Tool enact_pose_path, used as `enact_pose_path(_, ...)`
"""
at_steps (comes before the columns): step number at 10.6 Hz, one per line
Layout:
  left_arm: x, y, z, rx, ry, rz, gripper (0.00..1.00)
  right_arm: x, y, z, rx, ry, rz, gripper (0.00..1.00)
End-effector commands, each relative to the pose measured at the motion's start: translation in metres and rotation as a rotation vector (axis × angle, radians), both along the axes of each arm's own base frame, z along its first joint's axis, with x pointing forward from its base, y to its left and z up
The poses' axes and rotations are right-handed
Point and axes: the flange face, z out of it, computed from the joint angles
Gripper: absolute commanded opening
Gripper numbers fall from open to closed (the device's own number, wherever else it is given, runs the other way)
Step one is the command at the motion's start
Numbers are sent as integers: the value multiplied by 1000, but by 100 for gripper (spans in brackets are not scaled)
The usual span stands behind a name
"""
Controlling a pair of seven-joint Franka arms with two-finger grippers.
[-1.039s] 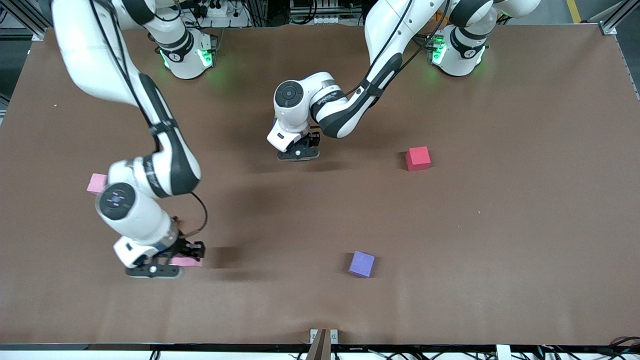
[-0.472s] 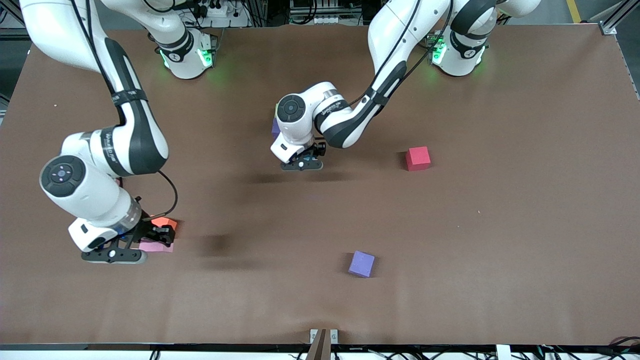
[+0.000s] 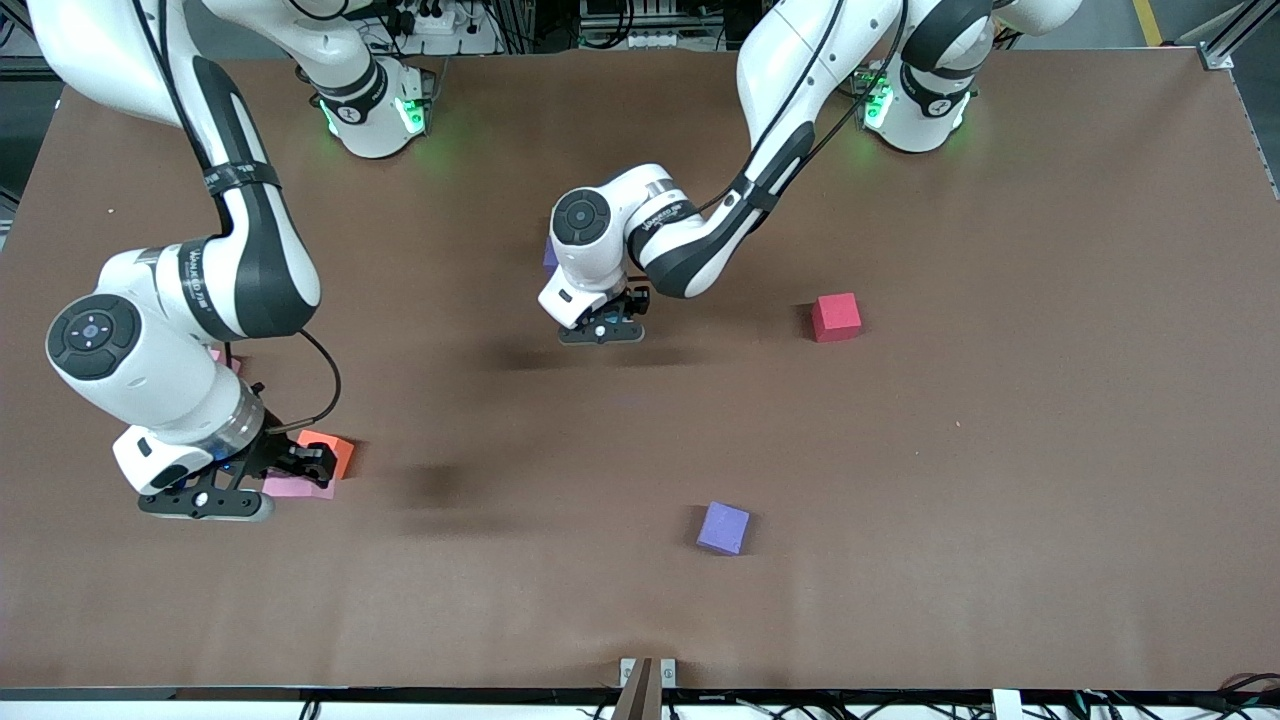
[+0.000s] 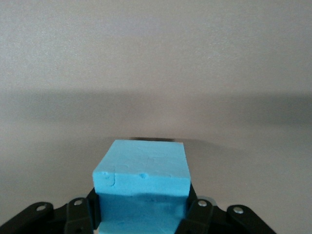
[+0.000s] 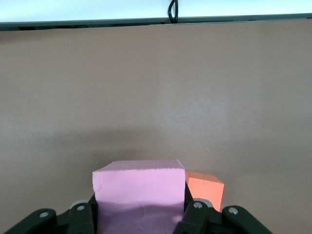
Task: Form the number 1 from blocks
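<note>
You had seven blocks in sight. Two were purple (image 3: 723, 528) (image 3: 549, 254) (one mostly hidden), two pink (image 3: 298, 487) (image 3: 226, 358), and one each red (image 3: 835, 317), orange (image 3: 327, 450), light blue (image 4: 141, 183).

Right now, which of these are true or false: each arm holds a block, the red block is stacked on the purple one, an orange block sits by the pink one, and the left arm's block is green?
1. Each gripper holds a block. True: the left gripper is shut on the light blue block, the right gripper on the pink block.
2. The red block is stacked on the purple block. False: they lie apart on the table, the purple one nearer the front camera.
3. An orange block sits beside the held pink block. False: the orange one lies on the table, the pink one is held well above it.
4. The left arm's block is green. False: it is light blue.
</note>
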Motion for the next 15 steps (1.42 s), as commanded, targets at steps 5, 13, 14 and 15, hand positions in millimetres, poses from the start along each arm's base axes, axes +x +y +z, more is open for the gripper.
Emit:
enact_pose_path(5, -43, -49, -10, -86, -62, 53, 0, -8, -9, 4, 20, 14, -8, 0)
enact_pose_path(13, -68, -63, -13, -85, -59, 13, 0, -8, -9, 3, 21, 17, -17, 0)
enact_pose_path(14, -68, -63, -14, -84, -58, 13, 0, -9, -9, 2, 20, 23, -19, 0)
enact_pose_path(15, -69, -63, -14, -84, -58, 11, 0, -9, -9, 2, 20, 23, -19, 0)
